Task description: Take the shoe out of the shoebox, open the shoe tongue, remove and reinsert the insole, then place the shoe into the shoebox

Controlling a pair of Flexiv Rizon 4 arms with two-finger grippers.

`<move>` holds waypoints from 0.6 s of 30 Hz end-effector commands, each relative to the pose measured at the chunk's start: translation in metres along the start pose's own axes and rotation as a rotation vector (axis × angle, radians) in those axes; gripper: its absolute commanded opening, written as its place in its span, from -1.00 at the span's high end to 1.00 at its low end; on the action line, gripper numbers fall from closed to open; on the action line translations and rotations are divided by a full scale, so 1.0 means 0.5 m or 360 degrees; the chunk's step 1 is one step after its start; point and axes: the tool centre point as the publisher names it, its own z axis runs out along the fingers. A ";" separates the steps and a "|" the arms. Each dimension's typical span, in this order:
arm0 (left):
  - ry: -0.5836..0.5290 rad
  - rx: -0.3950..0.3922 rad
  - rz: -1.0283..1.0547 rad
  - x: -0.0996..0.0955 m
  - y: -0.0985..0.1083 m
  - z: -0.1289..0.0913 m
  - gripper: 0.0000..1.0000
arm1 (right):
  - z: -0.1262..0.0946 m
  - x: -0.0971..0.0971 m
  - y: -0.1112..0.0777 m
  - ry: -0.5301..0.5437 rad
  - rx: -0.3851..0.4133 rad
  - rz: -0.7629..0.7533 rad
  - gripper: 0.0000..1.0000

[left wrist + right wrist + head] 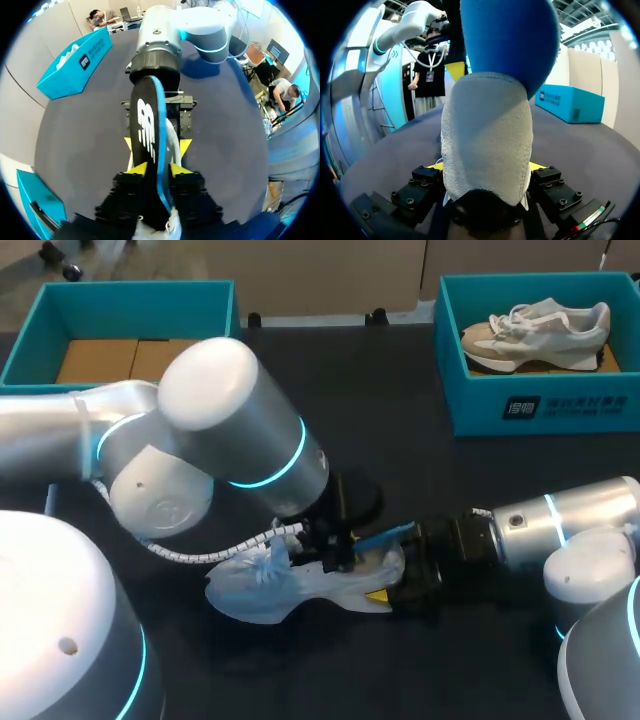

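Note:
A pale blue-white shoe (270, 590) stands upright on the dark table, in front of me. My right gripper (395, 585) is shut on its heel; in the right wrist view the grey knit heel (487, 135) fills the gap between the fingers of that gripper (487, 167). A black insole with a blue underside (147, 130) stands on edge over the heel opening, seen also as a blue strip (385, 537) and a blue lobe (507, 40). My left gripper (158, 169) holds it, one yellow tip on each side, above the shoe (335, 545).
A teal shoebox (540, 405) at the back right holds a second, beige shoe (535, 330). Another teal box (120, 300) stands at the back left with brown cardboard inside. My left arm's bulky joints cover the table's left half.

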 end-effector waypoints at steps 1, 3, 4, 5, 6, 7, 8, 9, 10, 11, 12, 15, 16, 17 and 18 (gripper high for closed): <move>0.0031 0.0023 0.0031 -0.002 0.010 -0.031 0.04 | 0.002 0.005 -0.002 -0.0001 0.0007 0.0001 1.00; 0.0029 0.0045 0.0053 0.001 0.018 -0.046 0.04 | 0.002 0.005 -0.002 -0.0001 0.0007 0.0001 1.00; 0.0025 0.0054 0.0058 0.003 0.021 -0.053 0.02 | 0.002 0.005 -0.002 -0.0001 0.0007 0.0001 1.00; 0.0020 0.0067 0.0063 0.004 0.023 -0.059 0.01 | 0.002 0.005 -0.002 -0.0001 0.0007 0.0001 1.00; 0.0012 0.0077 0.0069 0.005 0.024 -0.064 0.01 | 0.002 0.005 -0.002 -0.0001 0.0007 0.0001 1.00; -0.0002 0.0089 0.0074 0.007 0.025 -0.069 0.02 | 0.002 0.005 -0.002 -0.0001 0.0007 0.0001 1.00; -0.0025 0.0098 0.0078 0.009 0.025 -0.073 0.03 | 0.002 0.005 -0.002 -0.0001 0.0007 0.0001 1.00; -0.0040 0.0105 0.0082 0.011 0.025 -0.077 0.03 | 0.002 0.005 -0.002 -0.0001 0.0007 0.0001 1.00; -0.0056 0.0113 0.0087 0.013 0.025 -0.080 0.04 | 0.002 0.005 -0.002 -0.0001 0.0007 0.0001 1.00; -0.0079 0.0119 0.0089 0.015 0.024 -0.083 0.04 | 0.002 0.005 -0.002 -0.0001 0.0007 0.0001 1.00; -0.0092 0.0125 0.0090 0.016 0.023 -0.085 0.04 | 0.002 0.005 -0.002 -0.0001 0.0007 0.0001 1.00; -0.0104 0.0134 0.0090 0.016 0.017 -0.089 0.08 | 0.002 0.005 -0.002 -0.0001 0.0007 0.0001 1.00; -0.0107 0.0135 0.0092 0.016 0.013 -0.088 0.12 | 0.002 0.005 -0.002 -0.0001 0.0007 0.0001 1.00; -0.0111 0.0135 0.0094 0.017 0.011 -0.087 0.14 | 0.002 0.005 -0.002 -0.0001 0.0007 0.0001 1.00; -0.0116 0.0136 0.0098 0.018 0.008 -0.085 0.16 | 0.002 0.005 -0.002 -0.0001 0.0007 0.0001 1.00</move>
